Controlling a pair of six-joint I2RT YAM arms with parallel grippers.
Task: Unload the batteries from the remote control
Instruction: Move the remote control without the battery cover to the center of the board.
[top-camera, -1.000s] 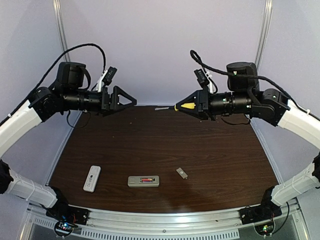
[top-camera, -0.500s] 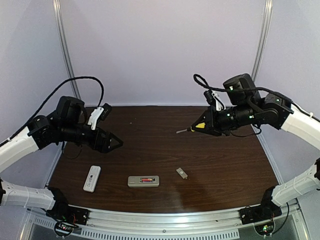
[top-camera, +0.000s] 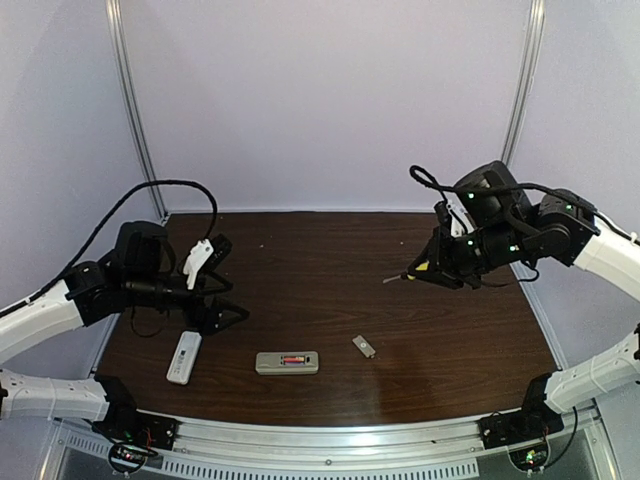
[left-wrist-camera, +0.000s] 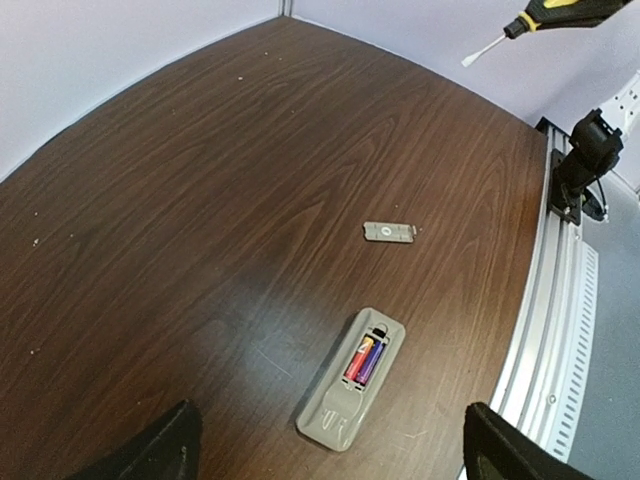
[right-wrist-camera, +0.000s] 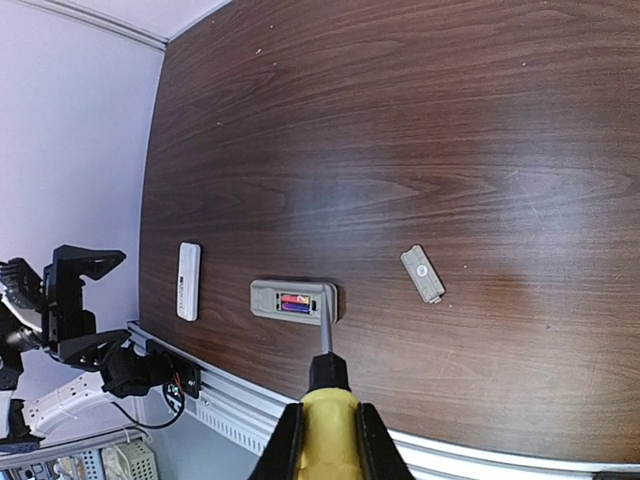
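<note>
Batteries (top-camera: 292, 359) lie lengthwise in remote (top-camera: 268, 364) (long axis left-right)

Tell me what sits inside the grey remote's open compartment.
Batteries lie side by side in the grey remote: red-orange and purple show. How many there are, and anything beneath them, cannot be seen.

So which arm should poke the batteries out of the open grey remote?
Probably the right one. The right tool is shut on the yellow-handled screwdriver, whose tip points at the batteries in the grey remote. The left tool is open and empty, over by the white remote.
</note>
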